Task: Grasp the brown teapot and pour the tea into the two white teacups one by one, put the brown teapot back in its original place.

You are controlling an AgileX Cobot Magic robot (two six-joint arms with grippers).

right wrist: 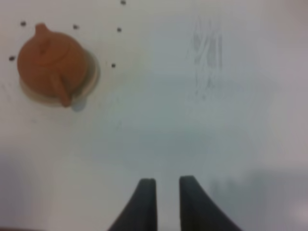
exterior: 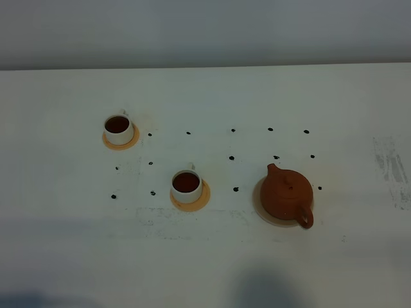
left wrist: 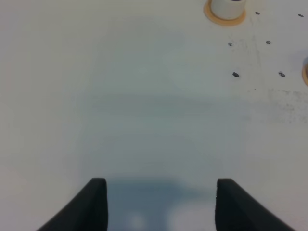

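We see a white table (exterior: 205, 256) filling the overhead view, dotted with small black marks (exterior: 233, 157) in rough rows and some grey scuffing (exterior: 390, 168) near its right edge.

On the right half we find the brown teapot (exterior: 287, 194), upright, lid on, sitting on its pale round coaster (exterior: 259, 204). Spout points to the far side, loop handle toward the near right. From the right wrist camera we see the same teapot (right wrist: 52, 61) on the coaster (right wrist: 92, 72), well apart from the claw.

Two white cups next. Far left cup (exterior: 119, 129) stands on an orange-tan coaster (exterior: 121, 144) and holds dark tea (exterior: 117, 124). Middle cup (exterior: 186, 187) stands on its own orange-tan coaster (exterior: 203, 199), also filled with dark tea (exterior: 185, 182). Middle cup sits between the far left cup and the teapot, nearer the front. Cups are well apart from each other and from the teapot.

Neither arm shows in the overhead view. Left claw (left wrist: 161, 204): we see its two dark fingers spread wide, nothing between them, hovering over bare table, with one cup (left wrist: 227, 6) on its coaster at the picture edge. Right claw (right wrist: 167, 204): fingers close together with a narrow gap, parted, holding nothing, over bare table.
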